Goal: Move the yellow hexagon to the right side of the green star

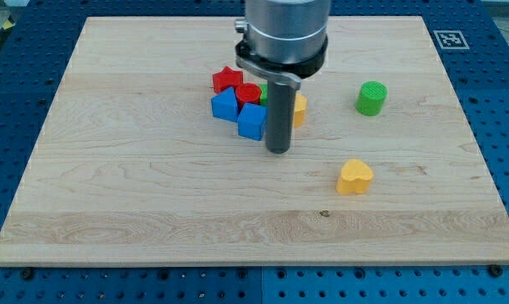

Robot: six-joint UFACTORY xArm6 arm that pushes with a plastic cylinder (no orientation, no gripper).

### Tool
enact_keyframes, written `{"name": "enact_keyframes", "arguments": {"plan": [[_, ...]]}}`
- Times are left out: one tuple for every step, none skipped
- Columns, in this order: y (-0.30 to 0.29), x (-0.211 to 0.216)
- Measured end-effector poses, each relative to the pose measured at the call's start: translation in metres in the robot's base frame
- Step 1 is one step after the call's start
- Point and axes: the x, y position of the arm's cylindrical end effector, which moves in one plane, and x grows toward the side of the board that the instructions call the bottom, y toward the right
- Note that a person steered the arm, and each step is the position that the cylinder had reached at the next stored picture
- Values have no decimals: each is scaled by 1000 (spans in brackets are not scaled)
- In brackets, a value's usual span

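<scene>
The yellow hexagon (300, 109) lies near the board's middle, mostly hidden behind my rod, with only its right edge showing. The green star (264, 95) is almost wholly hidden behind the rod; a small green sliver shows between the red cylinder and the rod. My tip (278, 150) rests on the board just below the cluster, to the right of the lower blue block and below-left of the yellow hexagon.
A red star-like block (227, 79), a red cylinder (248, 93) and two blue blocks (224, 105) (251, 121) crowd the cluster's left. A green cylinder (371, 98) stands at the right. A yellow heart (354, 177) lies at the lower right. The wooden board (111, 169) lies on a blue perforated table.
</scene>
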Motion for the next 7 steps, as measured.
{"name": "enact_keyframes", "arguments": {"plan": [[9, -22], [2, -36], [4, -36], [22, -36], [33, -39], [33, -45], [33, -46]]}}
